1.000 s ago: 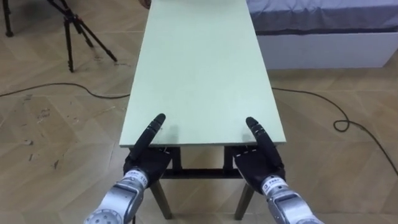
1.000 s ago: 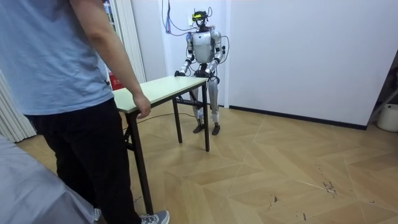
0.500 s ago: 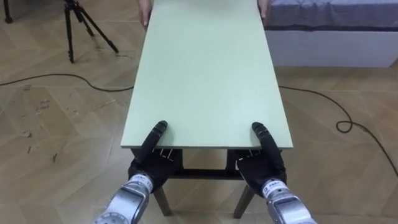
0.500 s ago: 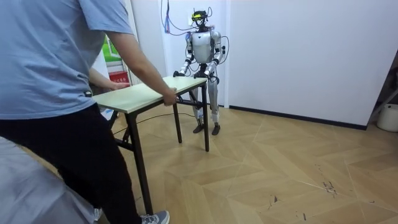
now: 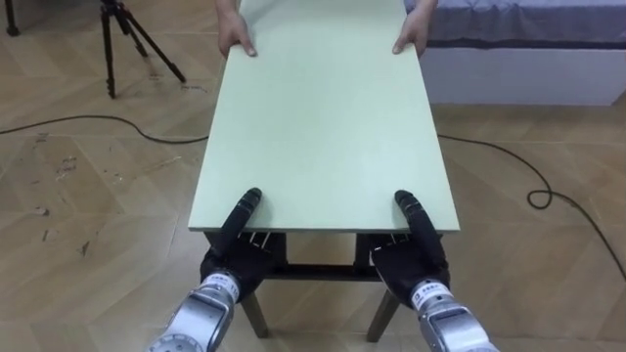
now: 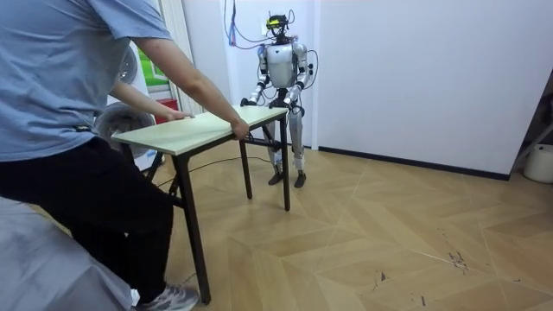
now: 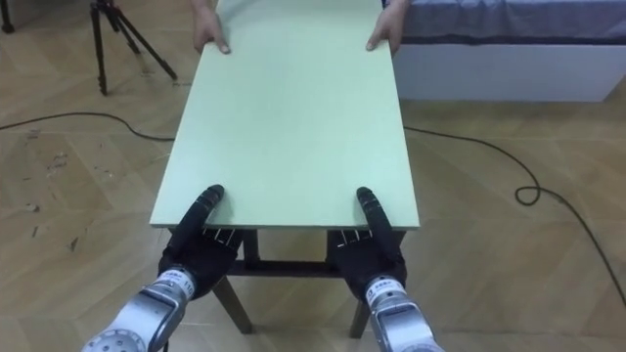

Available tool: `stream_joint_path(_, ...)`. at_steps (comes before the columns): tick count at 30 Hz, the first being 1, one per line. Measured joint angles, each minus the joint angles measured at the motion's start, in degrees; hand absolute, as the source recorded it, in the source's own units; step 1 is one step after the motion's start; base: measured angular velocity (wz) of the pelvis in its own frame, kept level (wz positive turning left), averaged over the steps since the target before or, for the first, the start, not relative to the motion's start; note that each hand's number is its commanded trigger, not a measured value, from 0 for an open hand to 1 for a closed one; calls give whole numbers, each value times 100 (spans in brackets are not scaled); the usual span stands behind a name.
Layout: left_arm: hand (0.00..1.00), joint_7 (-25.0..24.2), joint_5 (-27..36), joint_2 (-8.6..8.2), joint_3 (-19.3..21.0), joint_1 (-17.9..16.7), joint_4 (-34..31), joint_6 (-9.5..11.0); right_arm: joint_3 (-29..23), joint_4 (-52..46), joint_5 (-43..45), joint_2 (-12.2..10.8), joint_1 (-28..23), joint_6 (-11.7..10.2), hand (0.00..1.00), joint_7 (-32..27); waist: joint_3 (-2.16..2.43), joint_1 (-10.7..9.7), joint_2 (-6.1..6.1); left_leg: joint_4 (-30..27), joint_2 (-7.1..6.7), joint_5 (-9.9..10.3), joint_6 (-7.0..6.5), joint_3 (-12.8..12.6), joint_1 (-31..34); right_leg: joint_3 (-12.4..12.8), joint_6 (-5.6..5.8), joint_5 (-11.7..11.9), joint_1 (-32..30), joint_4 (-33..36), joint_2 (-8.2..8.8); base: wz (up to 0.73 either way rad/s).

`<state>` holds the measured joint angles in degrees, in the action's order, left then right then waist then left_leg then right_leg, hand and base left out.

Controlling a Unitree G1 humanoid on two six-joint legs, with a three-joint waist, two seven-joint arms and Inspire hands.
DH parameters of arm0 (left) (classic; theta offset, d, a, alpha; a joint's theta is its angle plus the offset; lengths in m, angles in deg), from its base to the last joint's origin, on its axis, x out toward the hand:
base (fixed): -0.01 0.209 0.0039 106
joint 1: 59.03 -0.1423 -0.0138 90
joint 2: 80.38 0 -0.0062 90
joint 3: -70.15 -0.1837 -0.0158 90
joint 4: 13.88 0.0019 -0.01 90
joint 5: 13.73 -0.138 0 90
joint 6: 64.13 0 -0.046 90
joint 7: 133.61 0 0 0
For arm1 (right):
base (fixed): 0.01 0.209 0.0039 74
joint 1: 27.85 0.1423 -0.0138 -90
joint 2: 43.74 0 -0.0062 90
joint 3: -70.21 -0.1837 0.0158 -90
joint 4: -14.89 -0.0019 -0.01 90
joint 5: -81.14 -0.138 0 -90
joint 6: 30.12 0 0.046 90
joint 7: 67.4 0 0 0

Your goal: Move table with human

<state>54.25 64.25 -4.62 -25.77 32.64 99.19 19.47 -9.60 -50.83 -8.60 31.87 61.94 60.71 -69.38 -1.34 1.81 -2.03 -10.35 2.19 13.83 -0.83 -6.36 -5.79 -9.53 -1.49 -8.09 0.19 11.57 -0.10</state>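
Bracing for a shared carry, left hand [image 5: 233, 256] and right hand [image 5: 416, 256] lay thumbs atop the surface's [image 5: 323, 127] near edge; the fingers curl beneath, so both hands grip it. A person's hands [image 5: 236, 39] hold the far end.

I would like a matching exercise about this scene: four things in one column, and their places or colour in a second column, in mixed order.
1. table
2. tripod
3. person's hands
4. right hand

A. at the table's near edge
B. standing left of the table
C. holding the table's far end
D. pale green on top

Pairs: 1-D, 2-B, 3-C, 4-A
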Motion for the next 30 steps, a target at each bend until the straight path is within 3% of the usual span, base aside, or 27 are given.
stream_joint_path(9,100,-58,-330,-129,5,-14,-27,161,96,-50,9,-23,16,-179,100,-39,2,29,-10,5,-6,0,0,-9,-187,7,0,0,180,-1,-13,0)
stream_joint_path(15,100,-136,-369,-243,1,-29,-47,156,98,-112,24,68,32,-268,100,50,9,35,-21,-6,-6,0,0,-39,-165,10,0,0,168,8,-6,0)
stream_joint_path(20,100,-135,-380,-305,-61,-288,-361,194,143,-257,126,94,-16,-279,100,47,39,12,-63,-5,3,-1,2,-103,-114,25,-6,3,93,21,-5,-5)
stream_joint_path(23,100,-135,-377,-321,-134,-546,-652,241,176,-626,156,140,-310,-339,100,43,58,19,-93,-5,6,-1,3,-121,-98,22,-7,4,80,15,-8,0)
stream_joint_path(30,100,-217,-352,-310,-248,-940,-1059,273,268,-947,243,179,-625,-452,100,49,65,22,-87,31,11,-2,3,-144,-101,4,-6,4,57,11,-6,-2)
